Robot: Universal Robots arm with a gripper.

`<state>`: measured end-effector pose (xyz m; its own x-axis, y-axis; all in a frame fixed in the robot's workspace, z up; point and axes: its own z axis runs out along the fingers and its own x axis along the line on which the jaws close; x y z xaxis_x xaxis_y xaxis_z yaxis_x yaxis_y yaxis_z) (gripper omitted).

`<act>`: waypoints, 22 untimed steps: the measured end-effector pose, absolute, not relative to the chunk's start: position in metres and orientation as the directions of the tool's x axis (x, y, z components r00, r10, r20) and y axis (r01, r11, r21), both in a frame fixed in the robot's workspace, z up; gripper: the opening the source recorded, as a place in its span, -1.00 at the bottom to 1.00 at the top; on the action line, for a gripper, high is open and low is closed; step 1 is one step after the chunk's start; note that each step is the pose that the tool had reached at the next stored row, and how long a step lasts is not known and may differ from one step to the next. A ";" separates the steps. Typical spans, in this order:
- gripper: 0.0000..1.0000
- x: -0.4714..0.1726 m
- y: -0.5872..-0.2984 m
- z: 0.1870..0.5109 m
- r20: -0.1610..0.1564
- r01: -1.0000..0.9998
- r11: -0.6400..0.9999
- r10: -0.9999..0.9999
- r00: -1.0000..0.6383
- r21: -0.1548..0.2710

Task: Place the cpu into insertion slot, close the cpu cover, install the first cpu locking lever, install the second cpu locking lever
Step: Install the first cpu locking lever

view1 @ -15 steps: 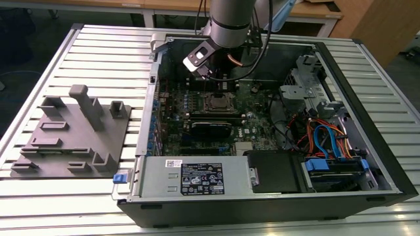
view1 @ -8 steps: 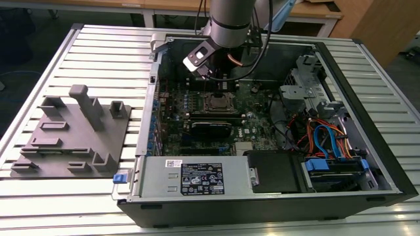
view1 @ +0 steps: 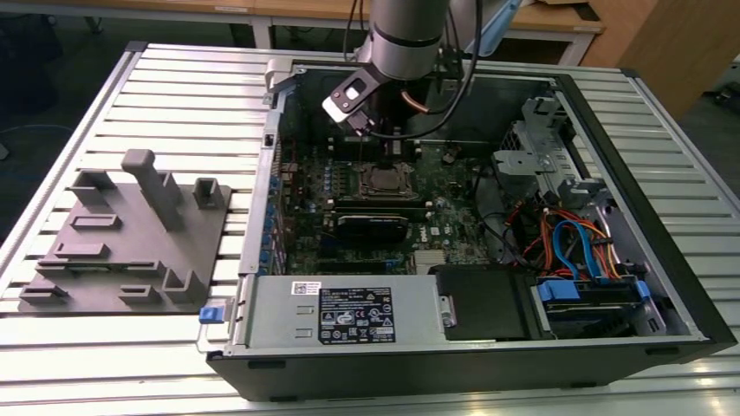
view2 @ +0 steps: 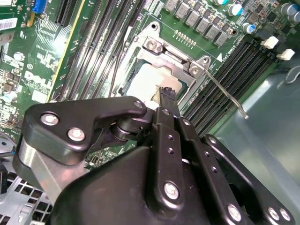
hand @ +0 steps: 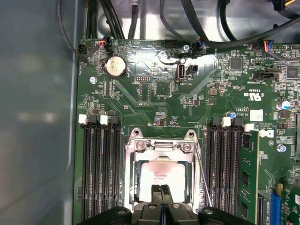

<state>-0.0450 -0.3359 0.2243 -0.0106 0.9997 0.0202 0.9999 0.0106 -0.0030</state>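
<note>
- Right now your gripper (hand: 161,189) has its two fingertips pressed together, and you can see nothing between them.
- Those tips rest at the cpu (hand: 158,172), over the edge part of its silvery top. In the second wrist view you see one black fingertip (view2: 168,93) standing on that same pale metal.
- Your cpu sits inside the insertion slot (hand: 136,183), whose dark interior shows as a strip just beside the chip.
- The cpu cover (hand: 161,149) lies down flat over the slot. It frames the chip, and the chip's top shows through its cut-out middle.
- One locking lever (hand: 202,171), a thin metal rod, runs at a slant along the socket's side. In the second wrist view its hooked end points out over the memory slots (hand: 98,173), away from the cover's rim.
- You have memory slots flanking the socket on both sides of the green motherboard (hand: 154,93). A round coin cell (hand: 116,66) sits farther up the board, well apart from the socket.
- In the exterior view your arm (view1: 405,35) reaches down into the open computer case (view1: 463,373), which lies on a slatted table (view1: 116,364).
- A grey fixture (view1: 127,234) lies on the table at the exterior view's left, beside the case.
- A power supply (view1: 347,316) fills the case's near corner.
</note>
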 end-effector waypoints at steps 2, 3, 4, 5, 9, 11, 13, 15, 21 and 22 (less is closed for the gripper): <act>-0.80 -0.045 -0.336 0.227 0.020 1.000 0.011 1.000 -0.011 -0.003; -0.80 -0.045 -0.336 0.228 0.020 1.000 0.011 1.000 -0.011 -0.003; -0.80 -0.045 -0.336 0.229 0.020 1.000 0.011 1.000 -0.011 -0.003; -0.80 -0.045 -0.336 0.231 0.020 1.000 0.011 1.000 -0.011 -0.003; -0.80 -0.045 -0.336 0.241 0.020 1.000 0.011 1.000 -0.011 -0.003; -0.80 -0.045 -0.336 0.245 0.020 1.000 0.011 1.000 -0.011 -0.003; -0.80 -0.045 -0.336 0.249 0.020 1.000 0.011 1.000 -0.011 -0.003; -0.80 -0.045 -0.336 0.253 0.020 1.000 0.011 1.000 -0.011 -0.003; -0.80 -0.045 -0.336 0.266 0.020 1.000 0.011 1.000 -0.011 -0.003; -0.80 -0.045 -0.336 0.268 0.020 1.000 0.011 1.000 -0.011 -0.003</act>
<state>-0.0450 -0.3358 0.2675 -0.0105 0.9997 0.0203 0.9999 0.0106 -0.0030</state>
